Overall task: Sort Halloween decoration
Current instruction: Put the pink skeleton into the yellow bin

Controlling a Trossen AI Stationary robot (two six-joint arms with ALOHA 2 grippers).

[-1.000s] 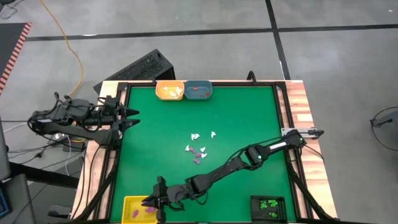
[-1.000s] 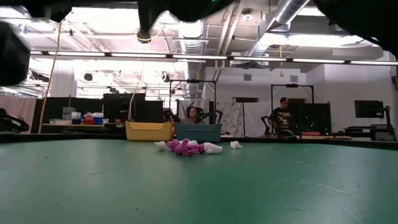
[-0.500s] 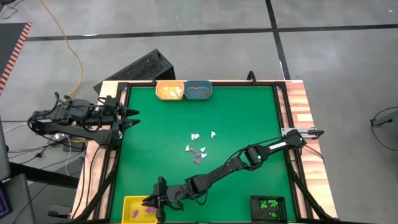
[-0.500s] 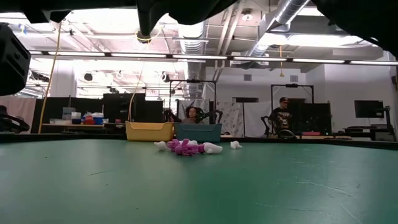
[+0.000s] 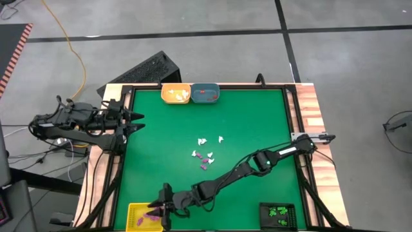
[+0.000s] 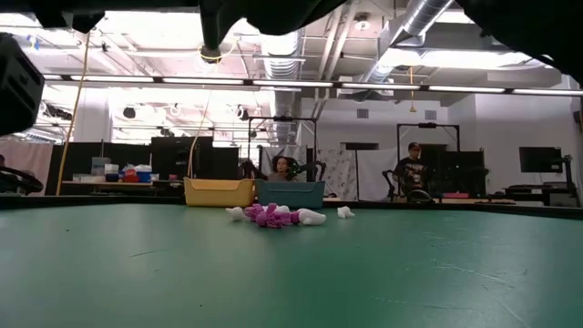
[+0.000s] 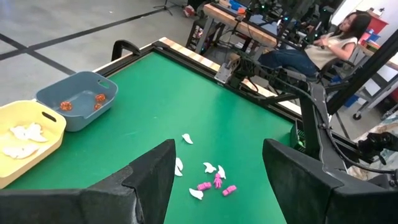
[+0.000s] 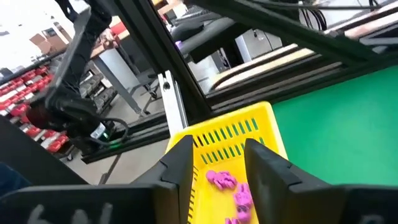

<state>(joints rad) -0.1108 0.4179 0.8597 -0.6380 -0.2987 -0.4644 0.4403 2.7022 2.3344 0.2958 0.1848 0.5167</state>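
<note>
High view: right claw (image 5: pixel 159 209) over the yellow tray (image 5: pixel 136 220).
Its fingers stand spread, empty, above purple trinkets (image 8: pixel 227 186); left claw (image 5: pixel 136 122) spread at the surface (image 5: pixel 251 122) edge.

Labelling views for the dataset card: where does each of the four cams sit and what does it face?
High: overhead, straight down on the green table; both arms show.
Low: table height, across to the trinket pile and room; arm parts at top.
Left wrist: by the table's left edge, facing the blue tray; own fingers show.
Right wrist: over the yellow basket; right gripper open.
Shared: high and left wrist both show the pile.
</note>
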